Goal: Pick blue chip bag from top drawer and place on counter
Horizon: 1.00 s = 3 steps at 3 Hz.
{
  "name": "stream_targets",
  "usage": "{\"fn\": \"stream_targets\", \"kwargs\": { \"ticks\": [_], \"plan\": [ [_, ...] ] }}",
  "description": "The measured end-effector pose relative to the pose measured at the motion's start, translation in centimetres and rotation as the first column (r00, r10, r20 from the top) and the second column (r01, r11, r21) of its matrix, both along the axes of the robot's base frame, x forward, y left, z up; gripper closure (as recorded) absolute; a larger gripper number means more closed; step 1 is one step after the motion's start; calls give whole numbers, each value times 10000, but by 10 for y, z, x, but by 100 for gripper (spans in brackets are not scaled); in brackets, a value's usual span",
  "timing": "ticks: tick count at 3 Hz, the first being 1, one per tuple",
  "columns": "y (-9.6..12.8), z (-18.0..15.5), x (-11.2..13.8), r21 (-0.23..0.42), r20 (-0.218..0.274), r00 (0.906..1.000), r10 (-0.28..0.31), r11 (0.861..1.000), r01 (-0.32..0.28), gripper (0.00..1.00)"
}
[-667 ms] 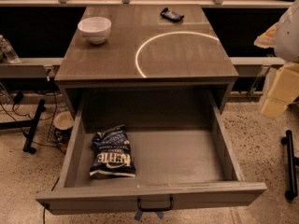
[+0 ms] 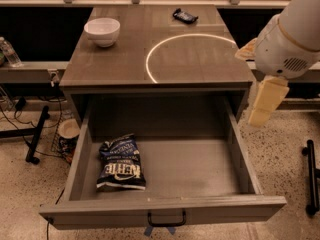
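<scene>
Nearest, the drawer (image 2: 210, 211) stands pulled open, its black handle (image 2: 166, 219) at the front. Inside, toward the left, the bag (image 2: 121, 163) lies flat on the drawer's floor. Outside the right wall, well apart from the bag, hangs the gripper (image 2: 262, 106), fully open. Beyond, the counter (image 2: 115, 64) bears a white circle (image 2: 150, 59), a bowl (image 2: 102, 30) and, farthest, a dark packet (image 2: 185, 16).
</scene>
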<state>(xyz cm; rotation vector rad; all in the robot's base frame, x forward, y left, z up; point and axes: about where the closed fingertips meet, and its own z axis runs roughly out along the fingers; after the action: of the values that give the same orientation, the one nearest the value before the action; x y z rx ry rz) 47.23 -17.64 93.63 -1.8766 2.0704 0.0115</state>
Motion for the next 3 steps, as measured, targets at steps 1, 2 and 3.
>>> {"fn": "stream_targets", "kwargs": {
  "ticks": [1, 2, 3],
  "plan": [
    [94, -59, 19, 1012, -207, 9717, 2352, 9674, -2320, 0],
    [163, -99, 15, 1805, -371, 9253, 3774, 9132, -3653, 0],
    [163, -99, 15, 1806, -371, 9252, 3776, 9132, -3654, 0]
  ]
}}
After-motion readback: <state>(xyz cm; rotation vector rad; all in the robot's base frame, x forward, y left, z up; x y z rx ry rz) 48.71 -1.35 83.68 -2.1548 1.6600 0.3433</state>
